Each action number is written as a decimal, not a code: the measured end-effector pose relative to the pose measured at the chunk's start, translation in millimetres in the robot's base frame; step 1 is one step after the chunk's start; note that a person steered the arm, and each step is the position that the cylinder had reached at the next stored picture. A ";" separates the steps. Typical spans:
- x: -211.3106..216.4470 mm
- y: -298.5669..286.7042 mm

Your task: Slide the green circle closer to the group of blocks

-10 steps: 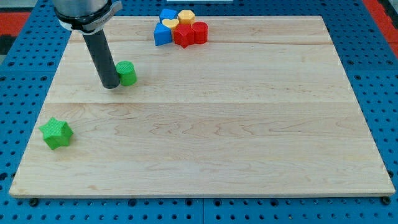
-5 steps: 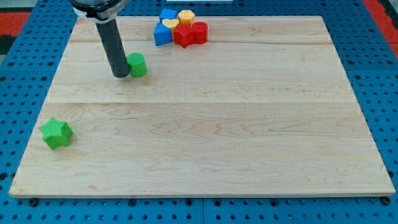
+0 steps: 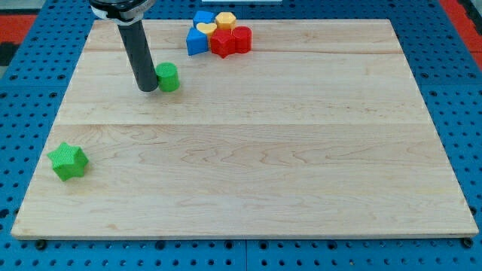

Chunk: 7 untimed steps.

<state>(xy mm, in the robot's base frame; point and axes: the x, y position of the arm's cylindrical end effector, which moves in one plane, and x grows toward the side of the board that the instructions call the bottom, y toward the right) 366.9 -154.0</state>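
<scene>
The green circle (image 3: 168,77) stands on the wooden board (image 3: 248,150) toward the view's upper left. My tip (image 3: 148,88) is right against its left side. The group of blocks sits at the view's top: a blue block (image 3: 203,17), a yellow heart (image 3: 205,30), a yellow hexagon (image 3: 226,19), a blue triangle-like block (image 3: 196,44), a red star-like block (image 3: 222,43) and a red cylinder (image 3: 242,38). The green circle is apart from the group, below and left of it.
A green star (image 3: 68,160) lies near the board's left edge, toward the view's bottom left. Blue pegboard (image 3: 30,68) surrounds the board on all sides.
My tip moved to the view's right and slightly up, pushing the green circle the same way, closer to the group. In the last half second the movement is very small.
</scene>
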 end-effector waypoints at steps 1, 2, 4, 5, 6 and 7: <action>-1.9 11.5; -5.4 28.3; -20.7 50.7; -30.5 62.1; -39.7 66.6; -49.2 74.9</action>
